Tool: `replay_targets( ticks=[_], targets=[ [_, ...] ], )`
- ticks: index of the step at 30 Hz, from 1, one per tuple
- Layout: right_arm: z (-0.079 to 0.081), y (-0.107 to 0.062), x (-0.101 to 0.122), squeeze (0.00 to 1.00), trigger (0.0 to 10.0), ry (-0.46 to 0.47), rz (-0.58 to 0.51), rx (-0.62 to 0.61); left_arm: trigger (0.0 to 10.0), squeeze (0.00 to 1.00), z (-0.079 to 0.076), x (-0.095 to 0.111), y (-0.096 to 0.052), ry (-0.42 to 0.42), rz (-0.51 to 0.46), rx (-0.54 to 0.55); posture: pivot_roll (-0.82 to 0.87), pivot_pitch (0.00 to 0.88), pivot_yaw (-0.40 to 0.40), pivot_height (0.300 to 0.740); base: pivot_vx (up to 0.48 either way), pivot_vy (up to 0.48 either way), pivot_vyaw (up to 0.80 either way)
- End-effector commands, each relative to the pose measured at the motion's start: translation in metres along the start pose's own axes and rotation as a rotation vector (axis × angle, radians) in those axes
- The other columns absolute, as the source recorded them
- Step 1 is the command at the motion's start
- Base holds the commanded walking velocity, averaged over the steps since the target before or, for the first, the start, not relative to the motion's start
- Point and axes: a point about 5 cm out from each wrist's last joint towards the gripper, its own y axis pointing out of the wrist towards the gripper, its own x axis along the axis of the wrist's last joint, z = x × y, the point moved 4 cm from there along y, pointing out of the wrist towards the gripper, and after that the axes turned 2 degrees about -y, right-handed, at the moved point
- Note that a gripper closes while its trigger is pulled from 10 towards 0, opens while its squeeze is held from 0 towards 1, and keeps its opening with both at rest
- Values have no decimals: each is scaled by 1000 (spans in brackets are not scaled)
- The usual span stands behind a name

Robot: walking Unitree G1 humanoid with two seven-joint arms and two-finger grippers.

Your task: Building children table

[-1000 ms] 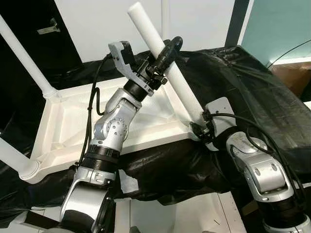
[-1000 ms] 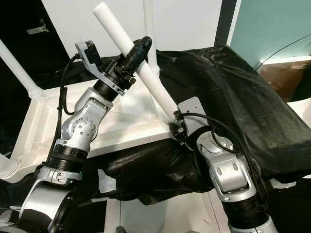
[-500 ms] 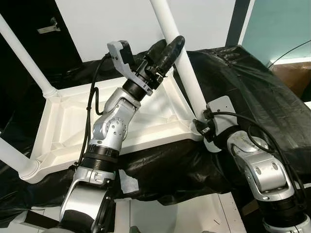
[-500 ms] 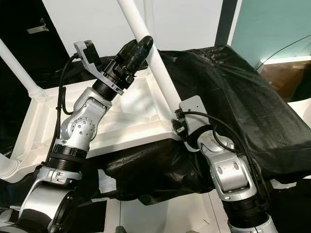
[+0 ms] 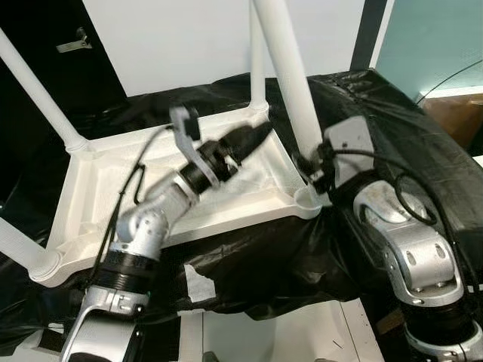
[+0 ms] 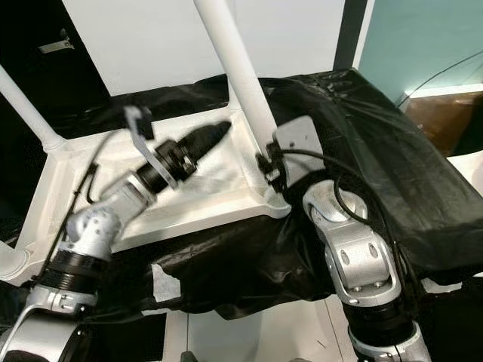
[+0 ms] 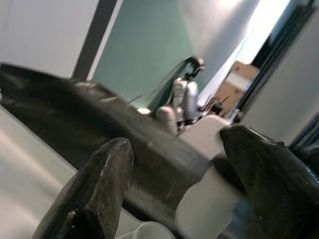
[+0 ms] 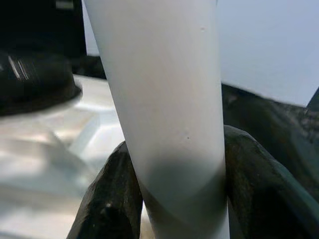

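The white children's table (image 5: 98, 188) lies upside down on a black cloth. A white leg (image 5: 290, 83) stands almost upright over the near right corner socket (image 5: 308, 200). My right gripper (image 5: 306, 162) is shut on the leg's lower end; in the right wrist view the leg (image 8: 169, 124) sits between both fingers (image 8: 109, 199). My left gripper (image 5: 253, 136) hovers low over the table's underside, left of that leg, open and holding nothing. In the left wrist view its fingers (image 7: 99, 189) stand wide apart.
Three other legs stand in their corners: far left (image 5: 38, 87), near left (image 5: 19, 249), far right (image 5: 257, 68). The black cloth (image 5: 392, 128) drapes over the support to the right. A brown box (image 5: 453, 113) sits at the far right. A white wall is behind.
The leg swung from leaning left to nearly upright, my right gripper still shut on its base. My left gripper let go of the leg and dropped down over the table's underside.
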Motion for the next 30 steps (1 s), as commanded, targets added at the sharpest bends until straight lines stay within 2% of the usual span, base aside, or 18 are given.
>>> replay_targets(
  ticks=[1,7,10,12,14,18,25,27,28,30],
  targets=[
    [-7,-1,1,0,10000,4,-11,-36,10000,0,-35,-1,-9,32,17,-422,-191,24,84,740,0,0,0],
    [-8,-1,-14,0,10000,10,4,-64,10000,0,-28,-11,-10,55,63,-374,-189,23,82,740,0,0,0],
    [-2,-3,-33,0,10000,99,-36,-91,10000,0,-21,-25,-12,103,118,-329,-190,25,85,740,0,0,0],
    [-1,-4,-35,0,10000,112,-44,-91,10000,0,-20,-26,-12,107,122,-324,-190,25,85,740,0,0,0],
    [10,-3,-49,0,10000,170,-49,-53,10000,0,-21,-33,-13,129,142,-323,-181,27,84,740,0,0,0],
    [17,-2,-58,0,10000,209,-59,-32,10000,0,-22,-39,-13,156,163,-320,-172,28,83,740,0,0,0],
    [14,3,-67,0,10000,187,-70,-55,10000,0,-20,-49,-20,180,210,-310,-155,29,79,740,0,0,0],
    [11,4,-71,0,10000,151,-81,-69,10000,0,-17,-65,-28,199,288,-308,-156,29,79,740,0,0,0],
    [11,4,-71,0,10000,151,-81,-69,10000,0,-17,-65,-28,199,288,-308,-156,29,79,740,0,0,0],
    [7,5,-71,0,10000,131,-91,-80,10000,0,-14,-81,-35,218,375,-312,-157,29,80,740,0,0,0]
  ],
)
